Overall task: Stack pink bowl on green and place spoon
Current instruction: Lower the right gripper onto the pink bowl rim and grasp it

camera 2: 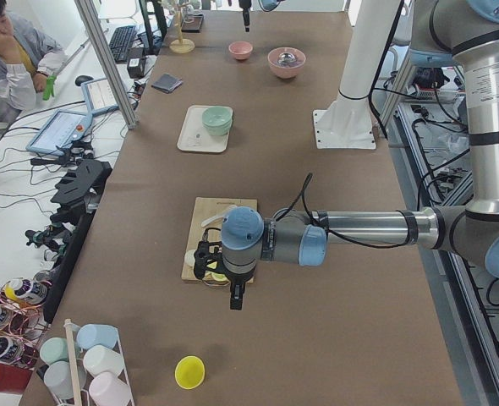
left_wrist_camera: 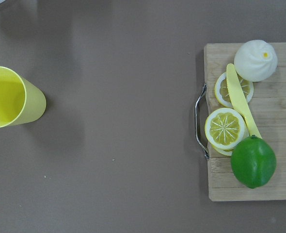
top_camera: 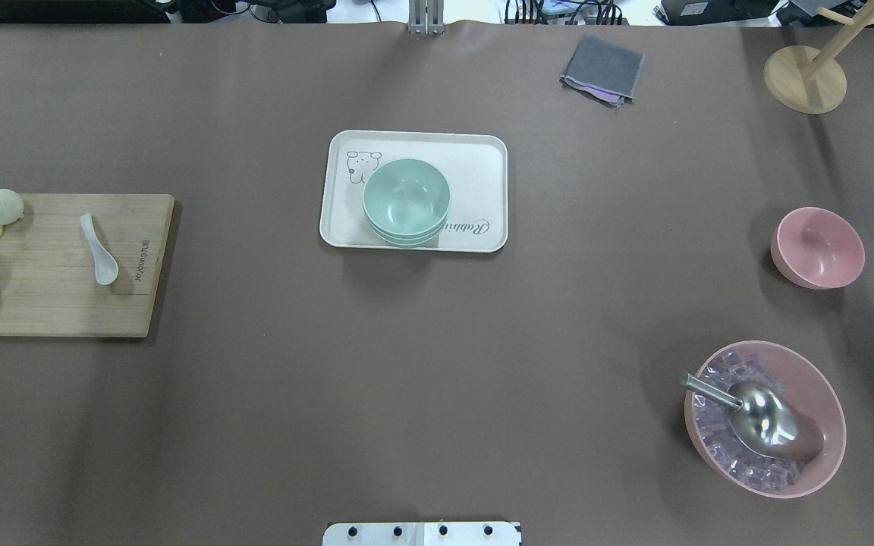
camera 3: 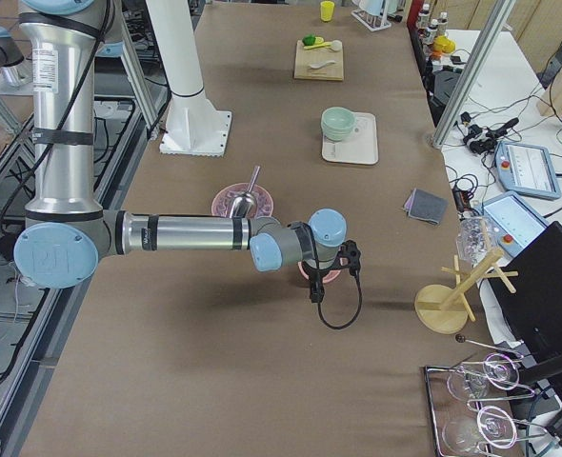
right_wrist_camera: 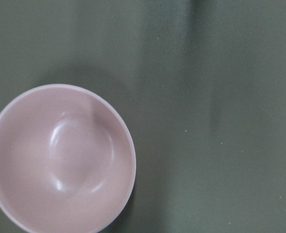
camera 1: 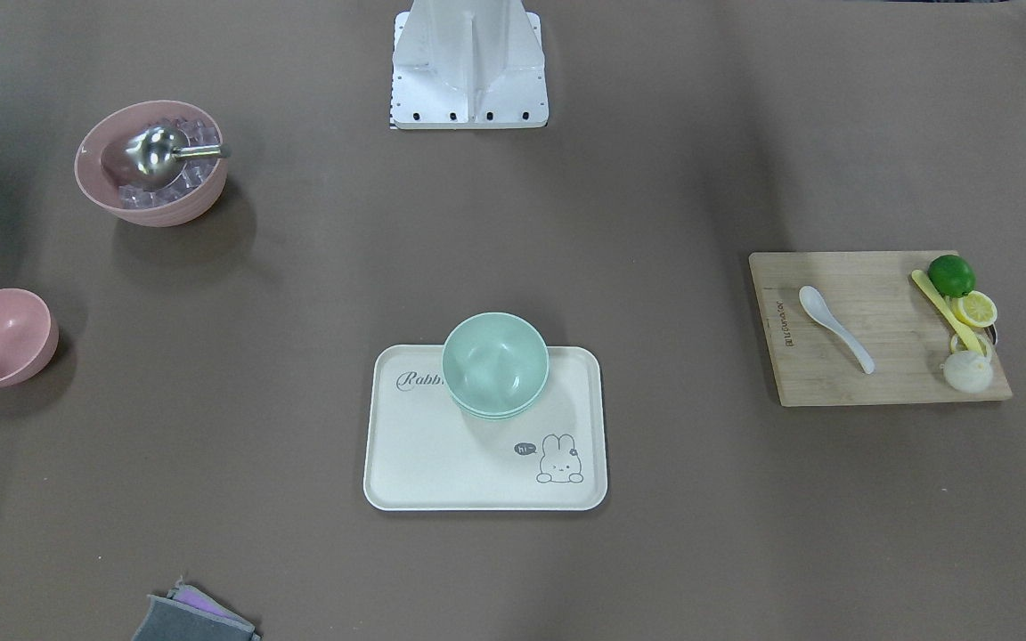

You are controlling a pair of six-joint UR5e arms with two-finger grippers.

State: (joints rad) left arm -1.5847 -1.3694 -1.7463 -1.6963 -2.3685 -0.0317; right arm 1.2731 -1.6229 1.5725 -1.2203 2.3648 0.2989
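An empty small pink bowl point(top_camera: 818, 248) stands at the table's right end and also shows in the right wrist view point(right_wrist_camera: 60, 158). Stacked green bowls point(top_camera: 406, 201) sit on a cream rabbit tray point(top_camera: 482, 163) at the table's middle. A white spoon point(top_camera: 99, 249) lies on a wooden cutting board point(top_camera: 65, 303) at the left end. My right gripper point(camera 3: 315, 293) hangs above the pink bowl. My left gripper point(camera 2: 234, 300) hangs past the board's outer end. I cannot tell whether either is open or shut. Neither wrist view shows fingers.
A large pink bowl point(top_camera: 763, 417) holds ice cubes and a metal scoop. A lime point(left_wrist_camera: 253, 161), lemon slices, a yellow knife and a white bun lie on the board. A yellow cup point(left_wrist_camera: 9, 97), a grey cloth point(top_camera: 602, 70) and a wooden stand point(top_camera: 805, 76) are also on the table.
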